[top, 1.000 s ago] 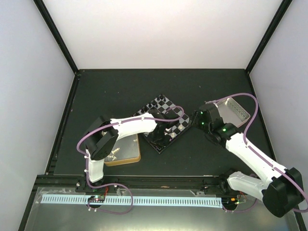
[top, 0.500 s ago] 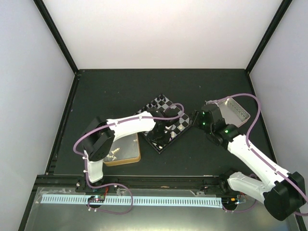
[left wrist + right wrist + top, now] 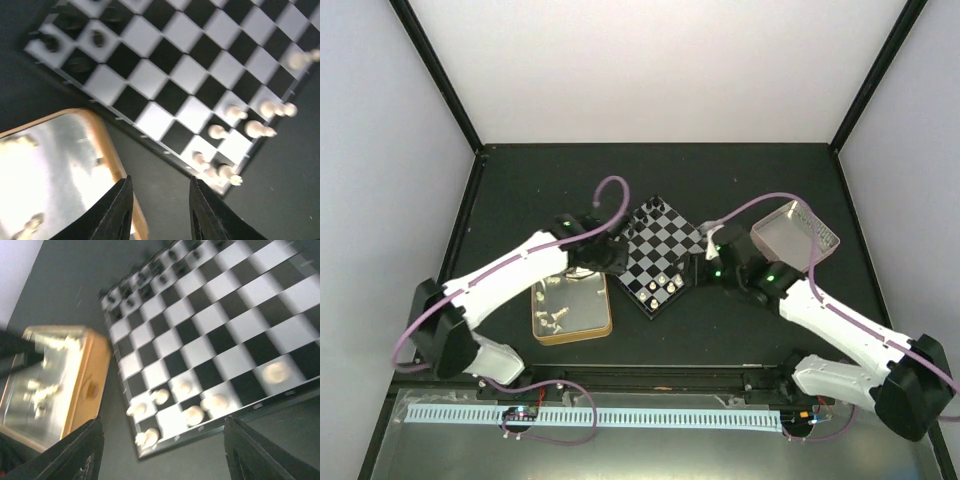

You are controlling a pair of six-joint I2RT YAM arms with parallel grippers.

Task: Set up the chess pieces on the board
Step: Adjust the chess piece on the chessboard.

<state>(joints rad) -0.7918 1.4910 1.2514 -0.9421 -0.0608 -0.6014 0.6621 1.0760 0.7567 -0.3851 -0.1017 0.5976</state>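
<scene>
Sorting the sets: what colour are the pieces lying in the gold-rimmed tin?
Cream-white pieces in the tin, clearest in the top external view.

The board (image 3: pixel 660 248) sits mid-counter (image 3: pixel 540 190), turned corner-on. Chess pieces (image 3: pixel 660 288) cluster at its near corner, others at its far corner. More lie in the tin (image 3: pixel 608 305) just left of it. The tray (image 3: pixel 817 230) lies to the right, apart.

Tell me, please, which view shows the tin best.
The top view: the tin shows nearly whole, pieces inside. The left wrist view catches only a glary corner; the right wrist view shows it blurred.
</scene>
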